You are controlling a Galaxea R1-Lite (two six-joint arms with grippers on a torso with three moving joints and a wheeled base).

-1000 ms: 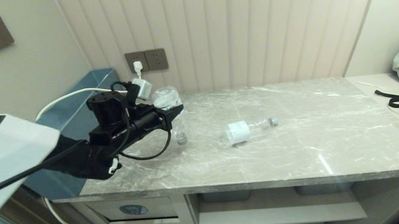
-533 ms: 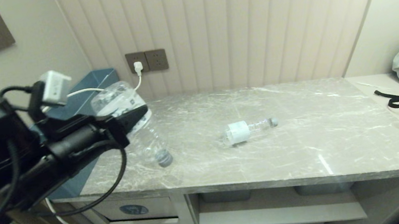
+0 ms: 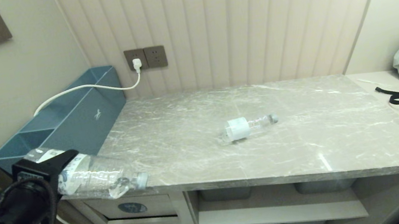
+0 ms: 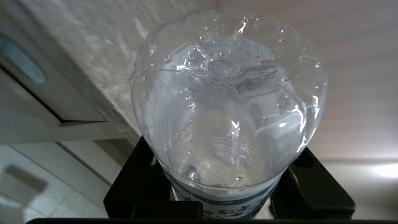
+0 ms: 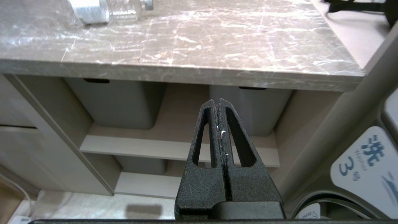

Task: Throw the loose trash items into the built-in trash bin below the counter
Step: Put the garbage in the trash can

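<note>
On grey counter (image 3: 304, 144): white-labelled bottle (image 3: 247, 126); left gripper (image 3: 50, 166) clamping blue-patterned bottle (image 3: 96, 176) above stickered flap (image 3: 133, 207); right gripper (image 5: 220, 107) closed, empty.

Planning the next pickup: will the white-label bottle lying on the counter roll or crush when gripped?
The white-label bottle lies on its side on the smooth counter, so a nudge probably rolls it. It looks empty and thin-walled: likely light and easily dented.

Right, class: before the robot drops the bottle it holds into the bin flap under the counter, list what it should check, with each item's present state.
1. Left gripper shut on the clear blue-and-white-labelled plastic bottle: ok.
2. Bottle clear of the grey marble counter: cannot tell.
3. Beige bin flap with round blue sticker pushed open: not ok.
4. Right gripper shut, parked: ok.
5. White-labelled clear bottle binned: not ok.
</note>
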